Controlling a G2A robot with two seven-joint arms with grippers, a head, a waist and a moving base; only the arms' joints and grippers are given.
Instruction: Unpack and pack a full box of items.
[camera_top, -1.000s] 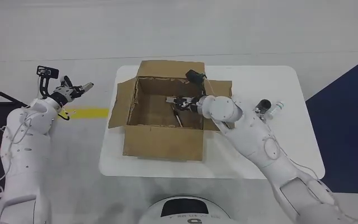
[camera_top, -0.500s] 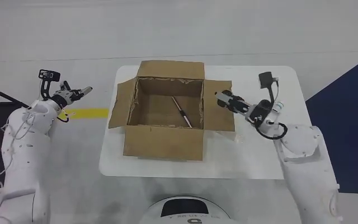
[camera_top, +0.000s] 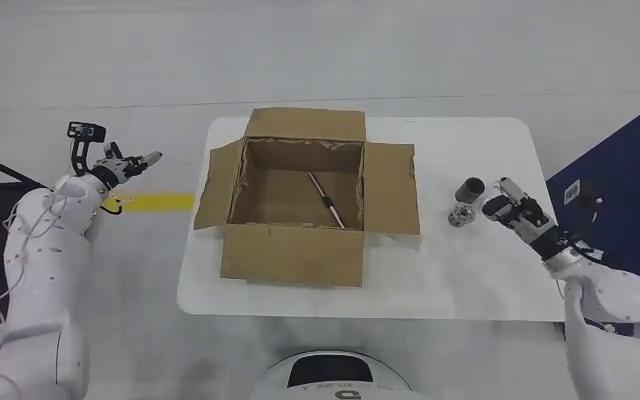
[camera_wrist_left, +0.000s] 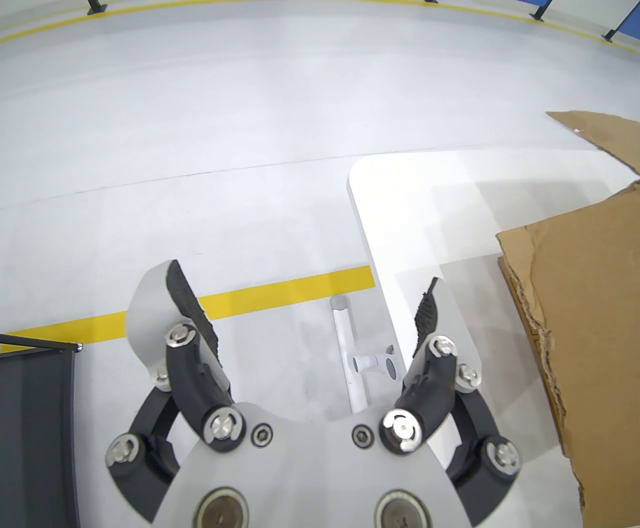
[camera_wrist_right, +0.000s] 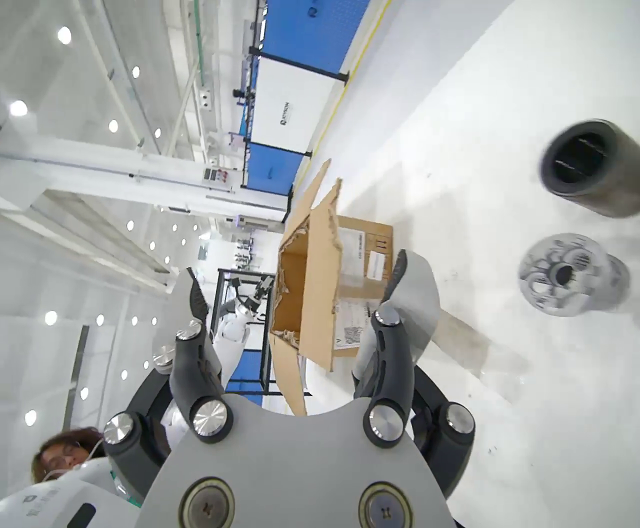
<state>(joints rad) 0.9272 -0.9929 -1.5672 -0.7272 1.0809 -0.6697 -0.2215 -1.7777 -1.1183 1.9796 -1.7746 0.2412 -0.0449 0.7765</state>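
Box (camera_top: 292, 258) at the middle of the table (camera_top: 480, 285), flaps folded out, mouth open upward. Inside, on the box floor, 1 thin rod (camera_top: 327, 200), lying slantwise; nothing else discernible within.

To the right of the box, on bare table and well apart from it, 3 items out: a dark hollow tube (camera_top: 469, 187), just beside it a pale silvery spool (camera_top: 460, 214), and a clear bottle, mostly hidden by the right pincer.

Right pincer (camera_top: 500, 197) near these 3 items, on the side away from the box, released and holding nothing, pads (camera_wrist_right: 407, 272) spread wide.

Left pincer (camera_top: 143, 158) off the table's left edge, over the floor, near a yellow floor line (camera_top: 165, 202), likewise released and empty.

Progress, as a judgement: unpacking finished, with the rod already back in the box and 3 items still out. Packing half begun, the 3 items on the table still due back inside.

Likely next call: a reach by the right pincer for one of the items on the table.
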